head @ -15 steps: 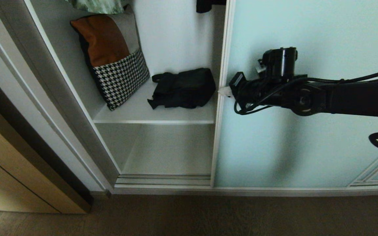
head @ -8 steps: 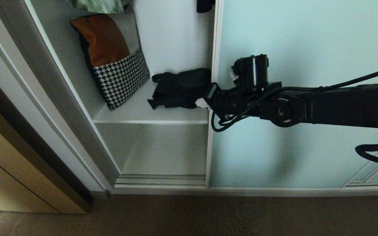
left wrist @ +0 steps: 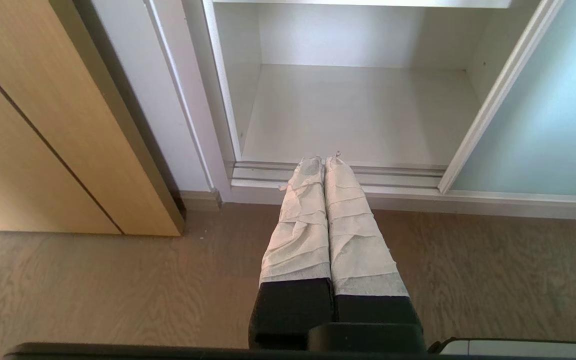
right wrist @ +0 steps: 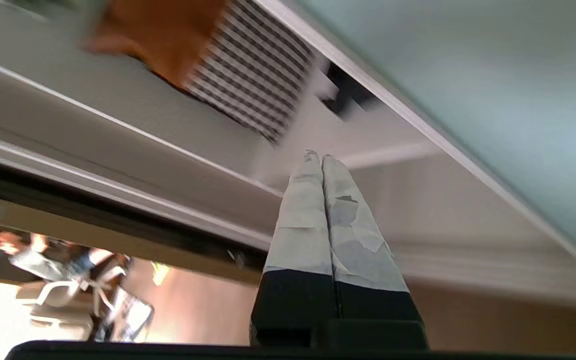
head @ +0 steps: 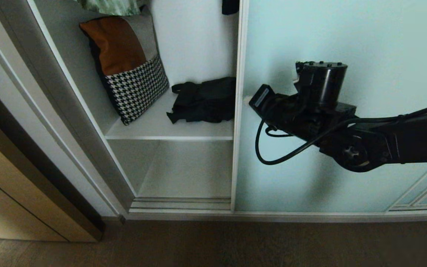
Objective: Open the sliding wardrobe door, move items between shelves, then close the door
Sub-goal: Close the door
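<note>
Bundle on shelf, right of cushion.

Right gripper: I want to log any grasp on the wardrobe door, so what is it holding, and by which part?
Nothing. The right gripper is shut on itself, beside the sliding wardrobe door. The left gripper is shut and empty too.

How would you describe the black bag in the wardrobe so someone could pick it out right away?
Look into the open white wardrobe compartment left of the frosted aqua sliding door. On the upper shelf a patchwork cushion leans on the left wall; the black fabric bundle lies flat to its right, against the door's edge. It is all black, soft, crumpled and strapped.
</note>
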{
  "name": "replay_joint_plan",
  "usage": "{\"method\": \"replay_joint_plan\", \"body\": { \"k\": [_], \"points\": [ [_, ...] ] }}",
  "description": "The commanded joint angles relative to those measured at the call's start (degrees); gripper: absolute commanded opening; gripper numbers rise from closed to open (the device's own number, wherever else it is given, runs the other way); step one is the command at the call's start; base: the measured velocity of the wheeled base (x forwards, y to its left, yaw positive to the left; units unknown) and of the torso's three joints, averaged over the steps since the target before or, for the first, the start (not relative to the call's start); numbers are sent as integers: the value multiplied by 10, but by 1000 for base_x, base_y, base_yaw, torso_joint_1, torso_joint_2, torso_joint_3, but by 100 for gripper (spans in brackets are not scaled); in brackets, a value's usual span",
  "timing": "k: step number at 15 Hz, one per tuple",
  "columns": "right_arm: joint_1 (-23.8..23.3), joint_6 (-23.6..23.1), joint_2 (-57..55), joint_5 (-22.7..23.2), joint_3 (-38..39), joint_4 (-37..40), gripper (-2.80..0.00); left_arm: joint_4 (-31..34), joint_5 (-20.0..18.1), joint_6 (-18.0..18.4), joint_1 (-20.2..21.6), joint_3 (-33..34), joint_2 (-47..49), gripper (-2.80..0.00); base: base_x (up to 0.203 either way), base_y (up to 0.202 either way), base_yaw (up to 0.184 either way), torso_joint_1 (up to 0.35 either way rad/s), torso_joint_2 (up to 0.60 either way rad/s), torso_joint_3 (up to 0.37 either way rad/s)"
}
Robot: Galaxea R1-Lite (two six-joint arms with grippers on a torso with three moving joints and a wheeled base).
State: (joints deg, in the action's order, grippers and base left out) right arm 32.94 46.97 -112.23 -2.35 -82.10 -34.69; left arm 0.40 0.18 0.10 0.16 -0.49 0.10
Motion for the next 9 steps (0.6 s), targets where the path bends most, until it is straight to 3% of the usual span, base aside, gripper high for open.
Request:
{"method": "replay_joint_plan", "body": {
  "k": [1,9],
  "points": [
    [-2,1,-1,-5,-4,-13,-280,0,1,0,0,0,1,-280,0,0,0,0,0,0],
    [-6,3,-67,-7,-99,29,-280,0,0,0,0,0,0,-280,0,0,0,0,0,0]
  ]
}}
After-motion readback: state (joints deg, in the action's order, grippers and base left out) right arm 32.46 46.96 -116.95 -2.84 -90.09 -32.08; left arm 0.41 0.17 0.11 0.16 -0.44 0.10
